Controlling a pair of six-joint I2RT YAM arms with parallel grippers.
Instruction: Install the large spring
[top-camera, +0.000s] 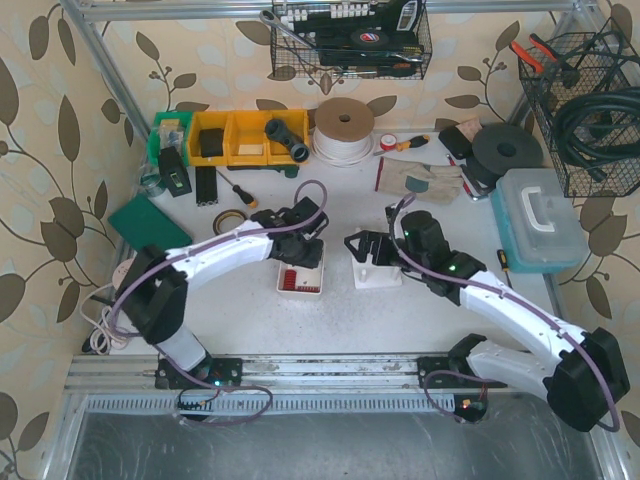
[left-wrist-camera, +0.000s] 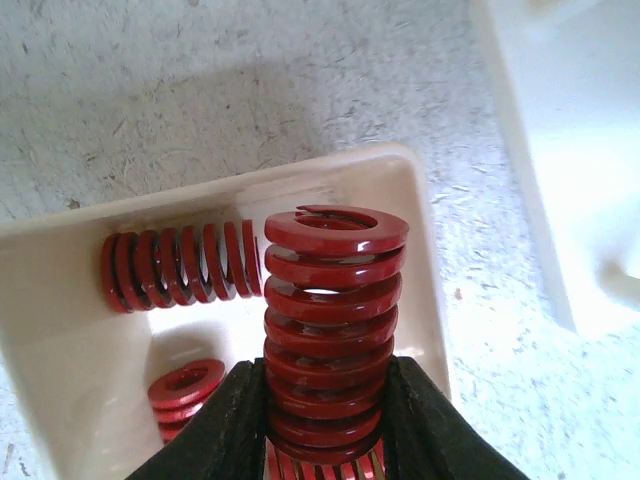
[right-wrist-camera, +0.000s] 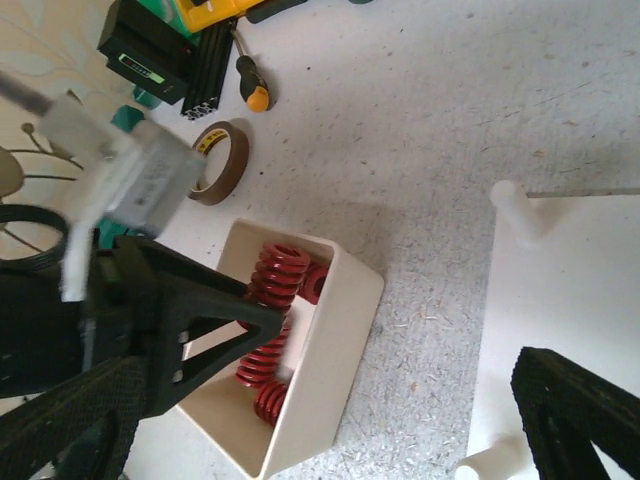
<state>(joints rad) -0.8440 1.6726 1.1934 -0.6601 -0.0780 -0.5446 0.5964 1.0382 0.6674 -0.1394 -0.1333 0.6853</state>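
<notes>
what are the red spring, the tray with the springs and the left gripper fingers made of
The red spring: probably steel with a glossy red coating; flat-section coils show bright highlights. The tray: smooth cream plastic by its look, with rounded moulded corners and a soft sheen. The fingers of the left gripper: matte black, likely plastic, though the look leaves it open.

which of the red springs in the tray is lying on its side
The spring along the tray's far wall, coils stacked sideways, tray. The large spring is held roughly level in the left gripper; the short spring lies on its side too.
</notes>
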